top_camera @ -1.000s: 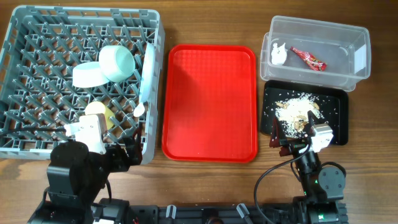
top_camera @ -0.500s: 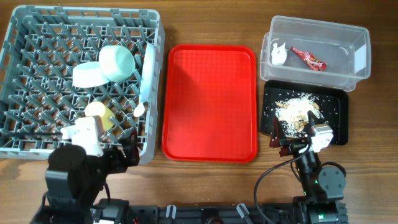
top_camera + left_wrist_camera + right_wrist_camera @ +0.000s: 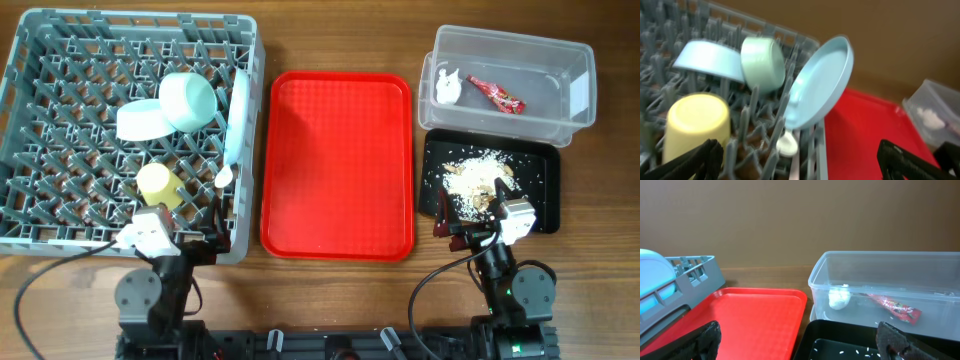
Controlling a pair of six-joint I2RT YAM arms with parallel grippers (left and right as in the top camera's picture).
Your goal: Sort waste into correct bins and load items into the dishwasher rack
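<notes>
Rack (image 3: 130,17), grey, far left: mint bowl (image 3: 190,100) and lt-blue bowl (image 3: 140,121) tipped against pegs (image 3: 60,150); plate (image 3: 238,120) on edge along right wall; yellow cup (image 3: 155,184) mouth-down; spoon (image 3: 225,176) beside plate. Pegs likely prop each item so water drains. Red tray (image 3: 337,120), centre: bare. Clear tub (image 3: 545,70), far right: napkin (image 3: 447,88) + red wrapper (image 3: 495,95) inside, prob. dry trash together. Black tray (image 3: 535,170), near side of tub: food scraps (image 3: 470,180) heaped, apart from dry trash. L gripper (image 3: 799,162): at rack's near-right corner, jaws wide apart, nothing held; cup just beyond, to left; spoon straight ahead. R gripper (image 3: 800,342): at black tray's near edge, jaws wide, empty; scraps just beyond, tub farther.
</notes>
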